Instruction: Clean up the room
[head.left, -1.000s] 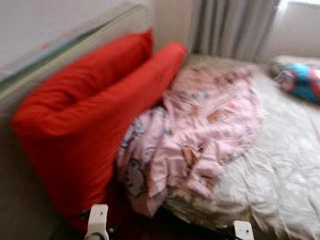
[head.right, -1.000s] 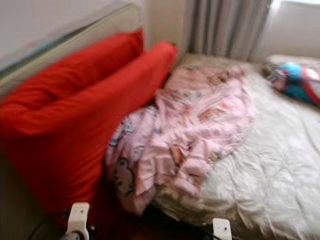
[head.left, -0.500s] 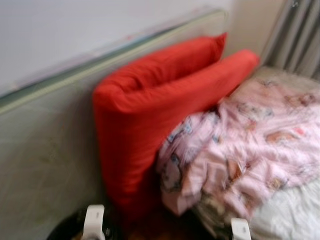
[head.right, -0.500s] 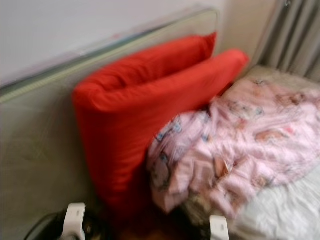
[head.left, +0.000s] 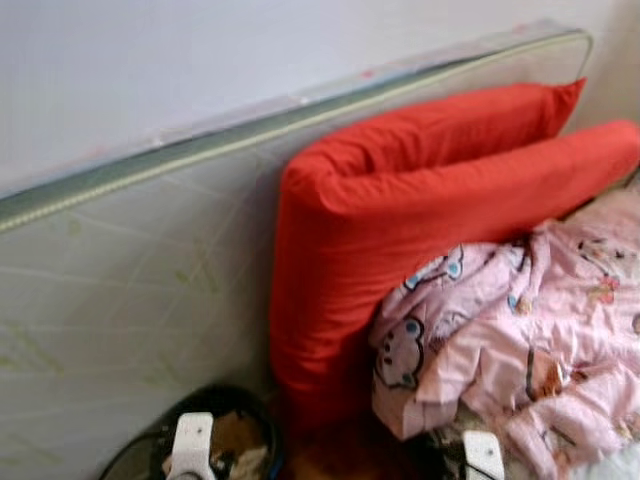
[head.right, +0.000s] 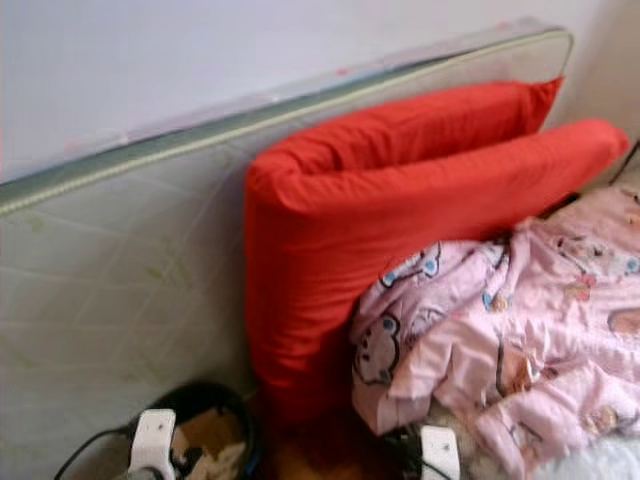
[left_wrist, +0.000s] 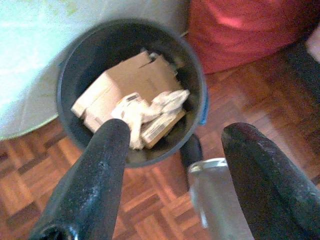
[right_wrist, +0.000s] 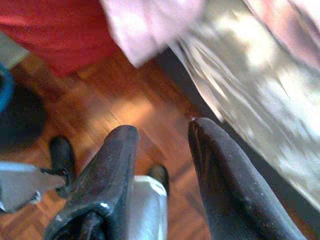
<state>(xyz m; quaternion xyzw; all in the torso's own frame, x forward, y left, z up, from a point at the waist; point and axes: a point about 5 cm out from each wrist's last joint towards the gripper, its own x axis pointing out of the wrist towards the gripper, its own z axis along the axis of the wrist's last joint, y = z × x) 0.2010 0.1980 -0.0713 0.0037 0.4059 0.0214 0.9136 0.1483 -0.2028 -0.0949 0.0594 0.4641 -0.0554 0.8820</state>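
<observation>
1. The left gripper (left_wrist: 172, 170) was held low above the parquet floor (left_wrist: 150, 200), its two fingers spread wide and nothing held between them.
2. Just beyond it stood a dark round waste bin (left_wrist: 70, 65), holding flattened cardboard (left_wrist: 130, 82) and crumpled paper (left_wrist: 155, 107).
3. The right gripper (right_wrist: 162, 170) was hung idle, fingers parted and empty, over the floor near the bed's edge (right_wrist: 240, 100).
4. The step in hand was judged to be a search for litter; any piece gathered would best be dropped from straight above the bin's mouth.
5. To the right, a red pillow (head.left: 420, 220) was leaned against an upright mattress (head.left: 130, 280).
6. Farther right, a pink printed blanket (head.left: 520, 340) was heaped on the bed, spilling over its edge.
7. The pillow's lower corner stood close beside the bin, so reach on that side was judged tight.
</observation>
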